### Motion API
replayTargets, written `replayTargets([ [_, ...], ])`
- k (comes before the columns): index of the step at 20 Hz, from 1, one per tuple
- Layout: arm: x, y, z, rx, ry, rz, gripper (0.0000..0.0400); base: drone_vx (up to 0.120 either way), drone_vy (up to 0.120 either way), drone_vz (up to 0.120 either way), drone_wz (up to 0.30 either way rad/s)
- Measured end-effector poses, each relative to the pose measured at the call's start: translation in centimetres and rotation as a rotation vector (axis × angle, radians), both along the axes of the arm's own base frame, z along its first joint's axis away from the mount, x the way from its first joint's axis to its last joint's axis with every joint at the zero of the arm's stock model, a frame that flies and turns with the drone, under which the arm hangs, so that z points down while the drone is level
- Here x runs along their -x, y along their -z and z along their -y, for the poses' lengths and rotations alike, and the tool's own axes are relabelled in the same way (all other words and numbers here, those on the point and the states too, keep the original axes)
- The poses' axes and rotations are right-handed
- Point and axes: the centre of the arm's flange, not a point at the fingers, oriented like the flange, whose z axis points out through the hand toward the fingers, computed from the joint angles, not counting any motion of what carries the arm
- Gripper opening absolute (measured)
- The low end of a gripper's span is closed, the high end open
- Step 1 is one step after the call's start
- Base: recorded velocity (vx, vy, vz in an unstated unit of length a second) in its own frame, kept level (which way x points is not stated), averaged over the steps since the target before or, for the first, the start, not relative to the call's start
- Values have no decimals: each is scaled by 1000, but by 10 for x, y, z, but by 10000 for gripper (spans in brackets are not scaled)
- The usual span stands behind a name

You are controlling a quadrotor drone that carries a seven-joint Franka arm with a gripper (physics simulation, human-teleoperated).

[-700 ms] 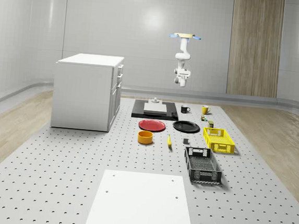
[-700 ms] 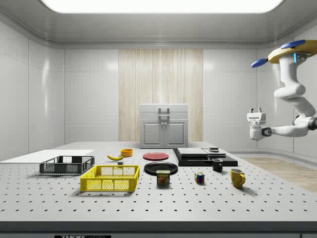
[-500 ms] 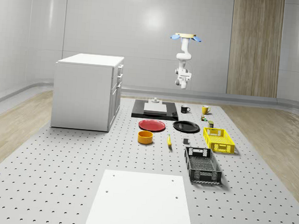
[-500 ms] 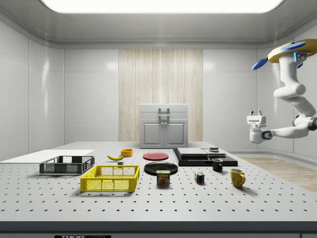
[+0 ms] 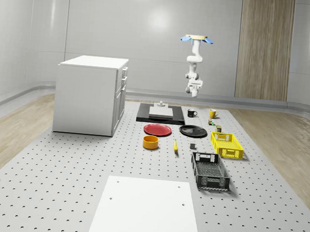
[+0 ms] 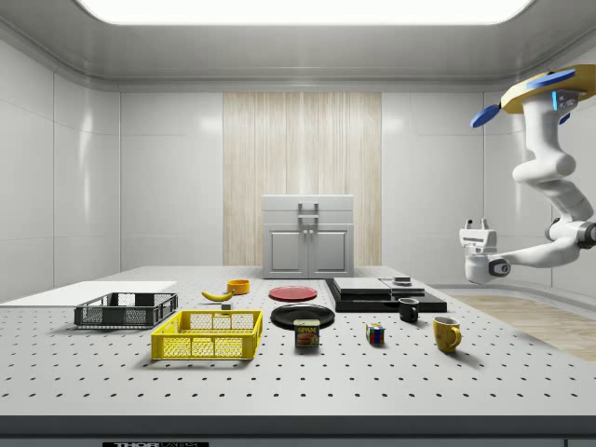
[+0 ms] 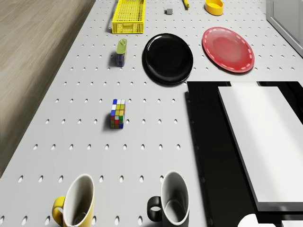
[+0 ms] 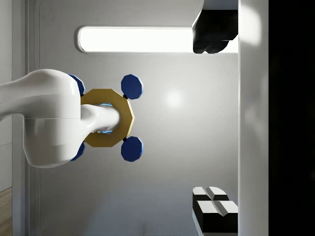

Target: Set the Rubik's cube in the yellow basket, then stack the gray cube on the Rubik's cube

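Drone (image 6: 549,90) hovers high beyond the mugs, gripper (image 6: 477,224) upturned, finger state unclear; descending toward Rubik's cube (image 7: 118,113) risks clipping yellow mug (image 6: 446,333).

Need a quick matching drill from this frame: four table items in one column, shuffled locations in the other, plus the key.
Items
1. Rubik's cube
2. gray cube
3. yellow basket
4. gripper

Places
A. in the air off the table's far end, below the hovering drone
B. on bare table between the yellow mug and the Spam can
C. standing empty on the table near the edge, past the Spam can
D. on the table between the yellow basket and the banana

Pairs: 1-B, 2-D, 3-C, 4-A
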Motion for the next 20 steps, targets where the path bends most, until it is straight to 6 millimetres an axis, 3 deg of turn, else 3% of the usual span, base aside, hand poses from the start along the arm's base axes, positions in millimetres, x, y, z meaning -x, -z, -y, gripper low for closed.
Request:
replayTargets([
  [20,0,-12,0,1,0,15,400,120,120,0,0],
])
